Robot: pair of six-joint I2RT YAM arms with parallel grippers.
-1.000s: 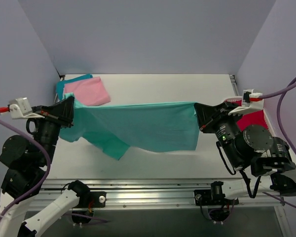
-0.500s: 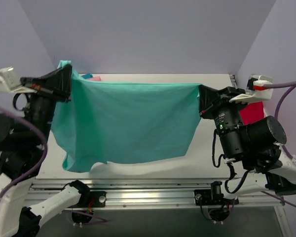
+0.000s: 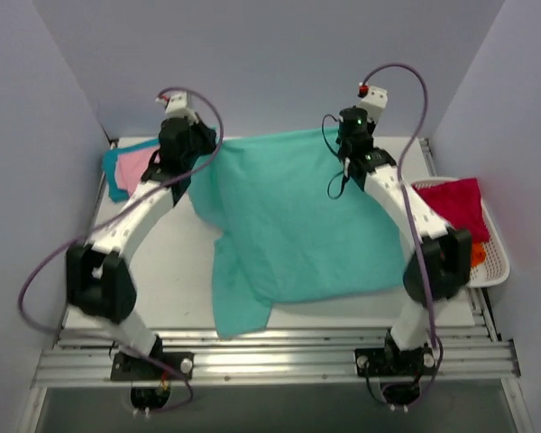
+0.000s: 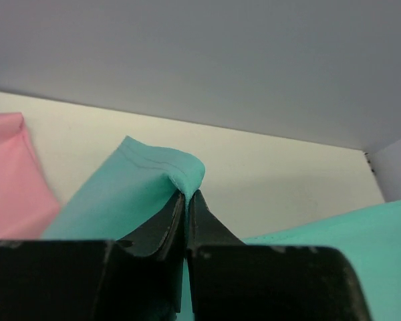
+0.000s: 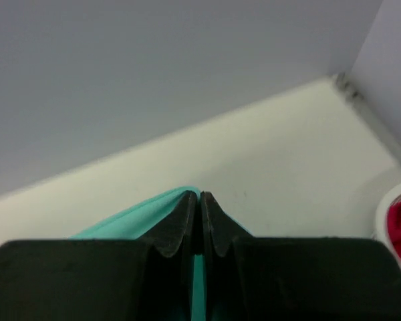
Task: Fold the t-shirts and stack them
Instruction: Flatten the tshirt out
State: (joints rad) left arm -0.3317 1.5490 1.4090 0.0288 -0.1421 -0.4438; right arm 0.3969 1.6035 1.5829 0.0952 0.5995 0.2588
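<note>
A mint green t-shirt is held spread from the table's far edge down toward the near edge, one sleeve trailing at the front left. My left gripper is shut on its far left corner, and the left wrist view shows the hem pinched between the tips of that left gripper. My right gripper is shut on the far right corner, with green cloth bulging beside the closed right gripper. A folded pale pink t-shirt rests on a teal blue t-shirt at the back left.
A white basket at the right edge holds a crimson t-shirt and an orange one. Both arms stretch far across the table toward the back wall. Pink cloth shows at the left wrist view's left side.
Both arms swung out to the table's far edge, carrying the green shirt. It hung stretched in the air and is now being lowered onto the table.
</note>
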